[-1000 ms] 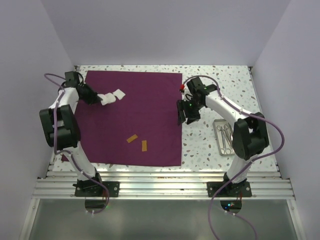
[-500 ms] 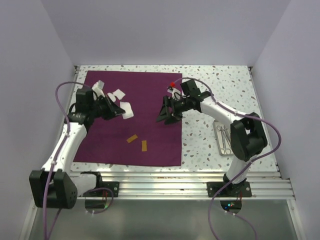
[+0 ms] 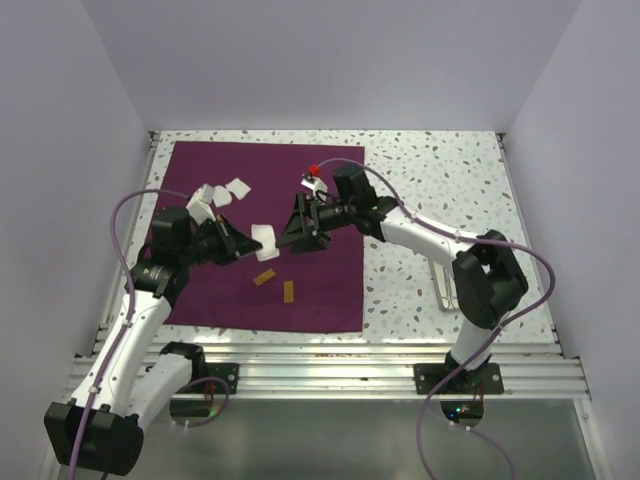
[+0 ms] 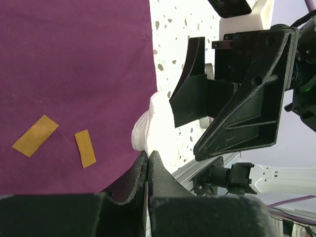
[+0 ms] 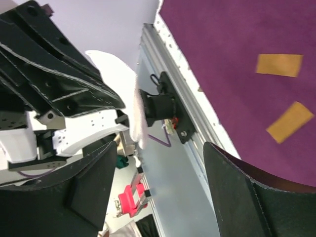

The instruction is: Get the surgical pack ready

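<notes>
The left gripper (image 3: 246, 250) is pinching one white pad (image 3: 265, 240) over the plum-purple cloth (image 3: 330, 290). The right gripper (image 3: 292, 236) is gaping wide just beside it. Two tan strips (image 3: 265, 277) (image 3: 289, 291) are lying near the cloth's near edge.

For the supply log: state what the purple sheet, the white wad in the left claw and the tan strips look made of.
Large plum-purple square sheet: matte cloth, lying limp. Soft white wad: likely gauze or cotton, fuzzy rumpled edge. Two flat tan rectangular strips: perhaps tape or paper, matte; unclear.
</notes>
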You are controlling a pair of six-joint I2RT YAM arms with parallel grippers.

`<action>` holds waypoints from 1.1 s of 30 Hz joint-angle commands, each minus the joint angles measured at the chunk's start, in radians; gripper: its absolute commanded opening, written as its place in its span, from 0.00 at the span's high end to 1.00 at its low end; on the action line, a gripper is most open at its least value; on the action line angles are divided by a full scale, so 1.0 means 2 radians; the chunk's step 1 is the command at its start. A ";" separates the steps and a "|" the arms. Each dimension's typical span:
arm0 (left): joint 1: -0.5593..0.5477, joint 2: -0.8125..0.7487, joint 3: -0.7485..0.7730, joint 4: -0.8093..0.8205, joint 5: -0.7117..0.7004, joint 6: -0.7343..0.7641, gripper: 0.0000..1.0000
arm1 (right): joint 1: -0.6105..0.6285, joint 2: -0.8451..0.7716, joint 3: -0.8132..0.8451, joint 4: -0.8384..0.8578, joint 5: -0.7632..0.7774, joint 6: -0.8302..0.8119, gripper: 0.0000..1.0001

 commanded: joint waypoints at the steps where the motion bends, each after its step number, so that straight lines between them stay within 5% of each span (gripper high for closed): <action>1: -0.004 -0.018 -0.006 0.010 0.013 -0.014 1.00 | 0.015 -0.012 0.003 0.059 -0.006 0.046 0.27; 6: -0.006 -0.029 -0.014 0.007 0.021 -0.017 1.00 | 0.032 -0.005 0.002 0.090 0.002 0.071 0.34; 12: -0.007 -0.045 -0.025 0.014 0.039 -0.021 1.00 | 0.043 0.008 0.002 0.115 0.005 0.096 0.57; 15: -0.007 -0.047 -0.027 0.013 0.040 -0.019 1.00 | 0.043 0.009 0.007 0.114 0.011 0.093 0.80; 16: -0.007 -0.047 -0.027 0.014 0.040 -0.018 1.00 | 0.043 0.009 0.014 0.088 0.014 0.085 1.00; 17: -0.007 -0.045 -0.026 0.013 0.040 -0.018 1.00 | 0.043 0.008 0.018 0.062 0.018 0.059 1.00; 20: -0.007 -0.035 -0.015 -0.005 0.019 -0.003 0.52 | 0.031 0.008 0.038 -0.056 0.053 -0.014 1.00; 23: -0.007 -0.014 0.008 -0.045 -0.016 0.033 0.34 | 0.004 0.006 0.059 -0.209 0.122 -0.124 1.00; 25: -0.007 0.005 0.023 -0.075 -0.031 0.063 0.32 | -0.035 -0.002 0.056 -0.291 0.170 -0.176 1.00; 33: -0.006 0.023 -0.003 -0.085 -0.081 0.117 0.31 | -0.199 -0.081 -0.037 -0.401 0.273 -0.369 1.00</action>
